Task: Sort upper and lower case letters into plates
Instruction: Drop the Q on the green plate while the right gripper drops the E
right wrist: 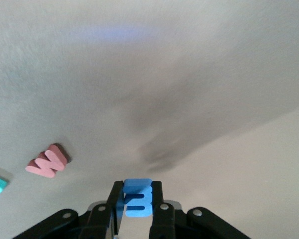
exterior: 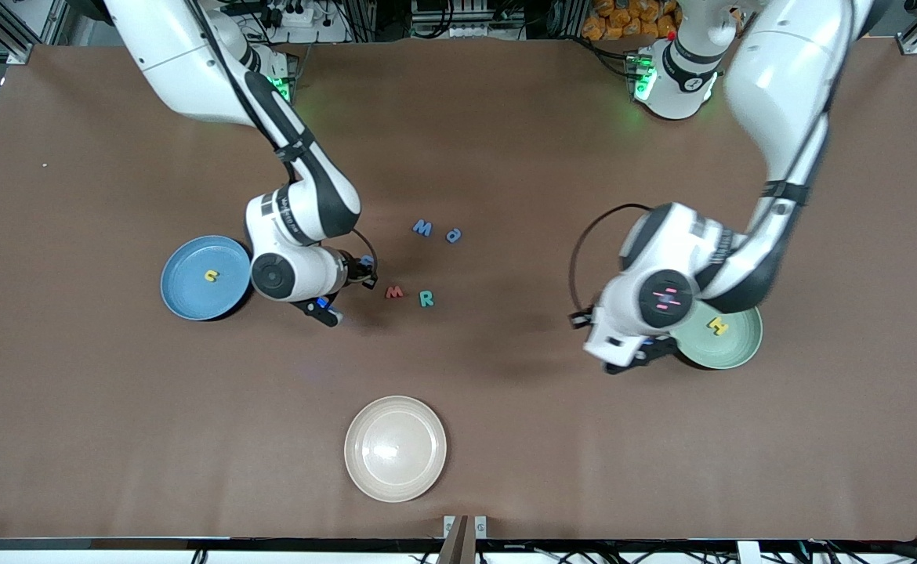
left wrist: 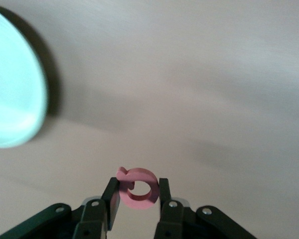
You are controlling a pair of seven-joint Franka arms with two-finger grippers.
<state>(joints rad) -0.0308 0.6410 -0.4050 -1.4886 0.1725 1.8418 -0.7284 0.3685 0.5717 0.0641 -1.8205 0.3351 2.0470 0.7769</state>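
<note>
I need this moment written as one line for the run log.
left claw: shut on pink letter, beside green plate | right claw: shut on blue letter, near blue plate | loose letters: four

Your right arm enters from 11 o'clock, elbow bent, wrist turned down over the table's middle; the right gripper (right wrist: 137,199) is clamped on a blue letter (right wrist: 137,198), one finger (right wrist: 115,204) on each side. Your left arm enters from 1 o'clock and folds down toward 4 o'clock; the left gripper (left wrist: 137,195) hangs above the table, pinching a pink letter (left wrist: 138,187) between its fingers (left wrist: 163,191).
</note>
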